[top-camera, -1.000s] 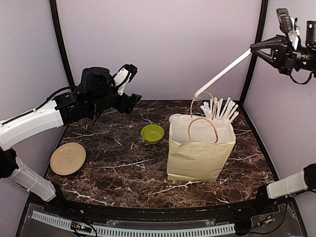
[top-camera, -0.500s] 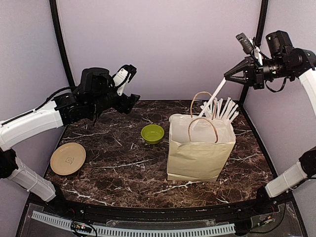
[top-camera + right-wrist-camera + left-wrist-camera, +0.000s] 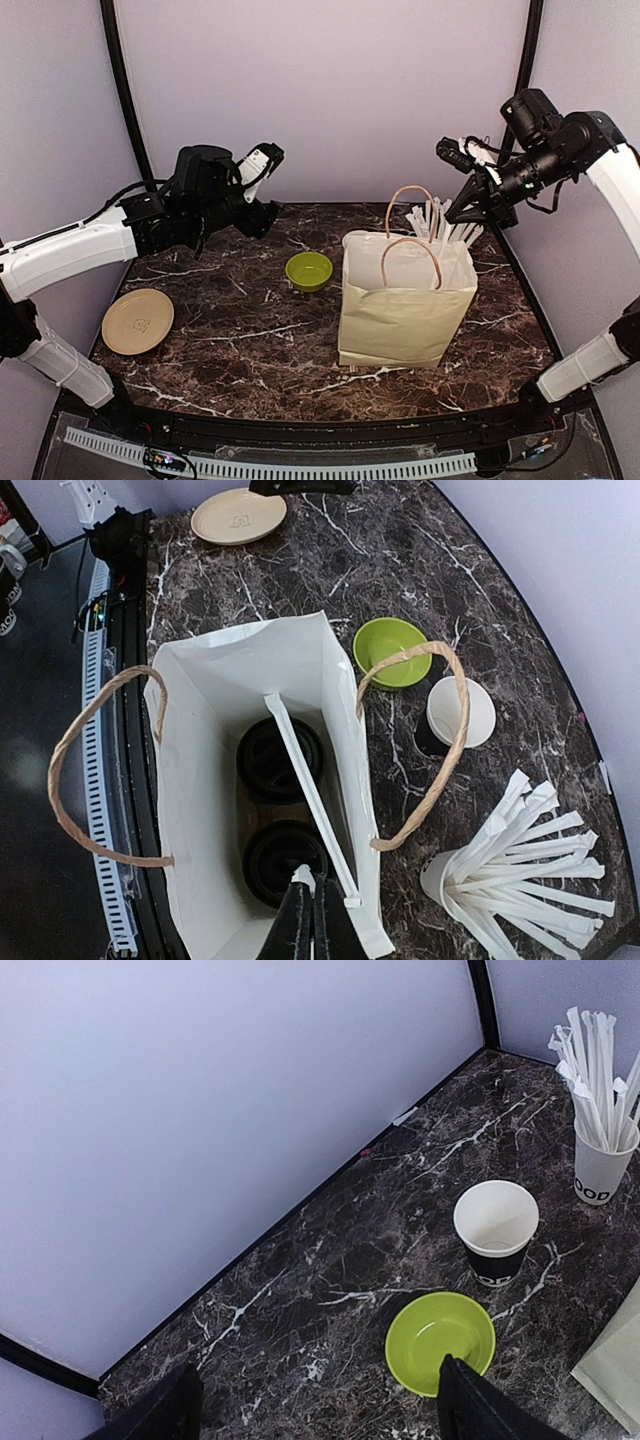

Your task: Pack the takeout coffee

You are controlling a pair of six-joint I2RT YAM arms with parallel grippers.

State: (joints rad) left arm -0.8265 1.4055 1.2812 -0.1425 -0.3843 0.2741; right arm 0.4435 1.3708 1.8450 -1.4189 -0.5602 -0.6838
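Now the right gripper [image 3: 313, 892] is pinched shut on a straw [image 3: 300, 780], straight above two lidded cups [image 3: 280, 762] in the bag [image 3: 200, 680]. Farther back, toward the table's [image 3: 300, 1290] back edge, an open cup [image 3: 495, 1230] stands upright, nearer the left gripper [image 3: 315, 1405], whose fingers [image 3: 470, 1405] are wide apart.

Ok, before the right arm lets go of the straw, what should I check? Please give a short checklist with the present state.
1. Straw points down into the paper bag: ok, its lower end is inside.
2. Right gripper shut on the straw, above the opening: ok.
3. Bag upright, mouth open, handles apart: ok.
4. Lidded cups inside the bag: ok, two, the straw lying beside them.
5. Left gripper open and away from the bag: ok.
6. All coffee packed: not ok, one unlidded cup stands on the table near the green bowl.
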